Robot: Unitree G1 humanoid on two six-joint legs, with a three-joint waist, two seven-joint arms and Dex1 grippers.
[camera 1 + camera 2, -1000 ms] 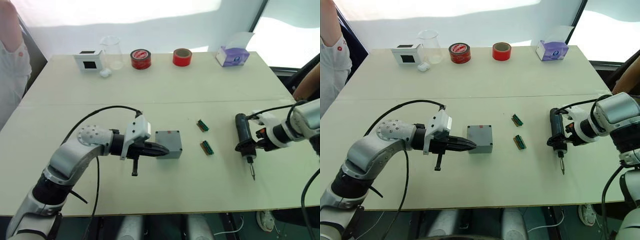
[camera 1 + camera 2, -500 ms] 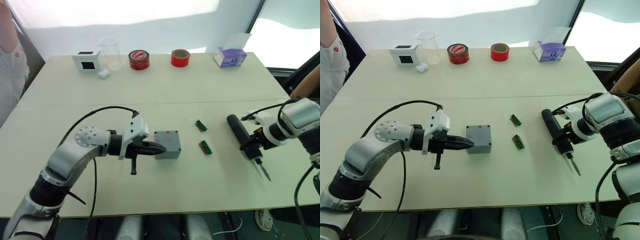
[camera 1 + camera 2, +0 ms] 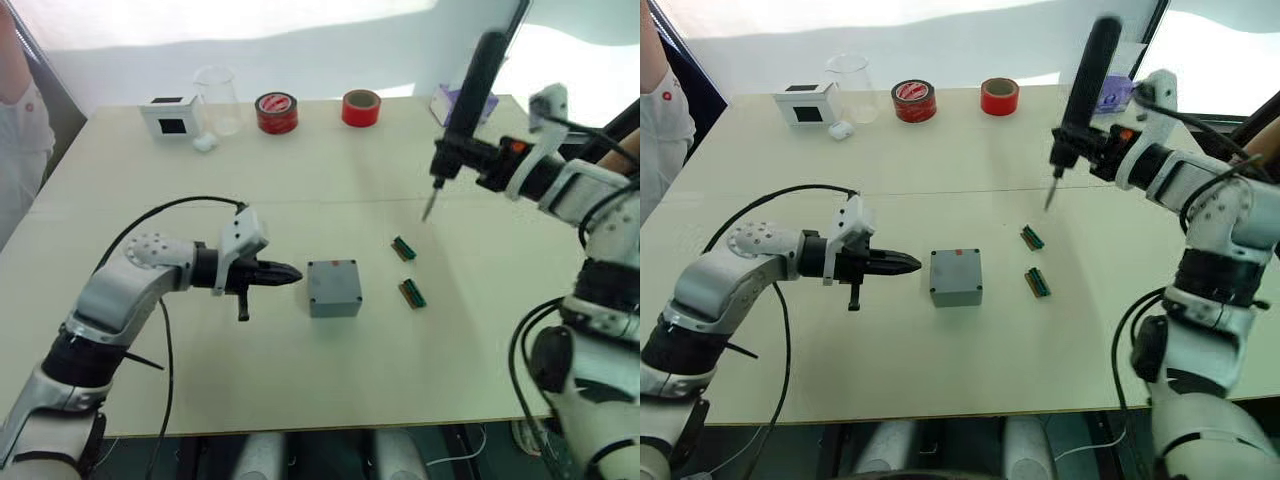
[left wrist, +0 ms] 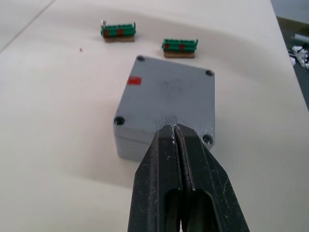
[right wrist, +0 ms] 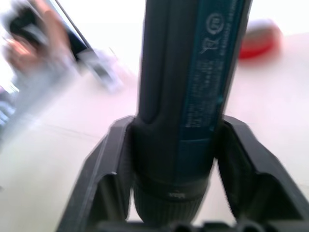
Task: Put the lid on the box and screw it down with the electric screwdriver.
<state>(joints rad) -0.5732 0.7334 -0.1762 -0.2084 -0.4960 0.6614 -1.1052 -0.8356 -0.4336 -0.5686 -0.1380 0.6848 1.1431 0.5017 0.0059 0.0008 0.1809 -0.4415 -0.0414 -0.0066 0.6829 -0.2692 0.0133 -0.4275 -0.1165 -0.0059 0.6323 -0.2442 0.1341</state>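
Note:
The grey box (image 3: 334,287) stands mid-table, its flat top showing corner screw holes and a small red mark (image 4: 134,80). A faint seam runs under that top face, so the lid (image 4: 169,96) looks seated on it, though I cannot tell for sure. My left gripper (image 3: 294,272) is shut and empty, pointing at the box's left side a short gap away. My right gripper (image 3: 470,160) is raised high over the far right of the table, shut on the electric screwdriver (image 3: 1080,95). The tool is tilted, with its bit (image 3: 1049,197) pointing down above the green blocks. Both fingers press its barrel (image 5: 188,96).
Two green terminal blocks (image 3: 404,249) (image 3: 413,293) lie right of the box. Along the far edge stand a white cube (image 3: 170,117), a clear beaker (image 3: 220,98), two red tape rolls (image 3: 277,113) (image 3: 362,108) and a tissue box (image 3: 1110,95). A person (image 3: 18,120) stands at the left.
My right arm has lifted the screwdriver off the table and swung it up and inward. My left gripper has pulled back left, away from the box.

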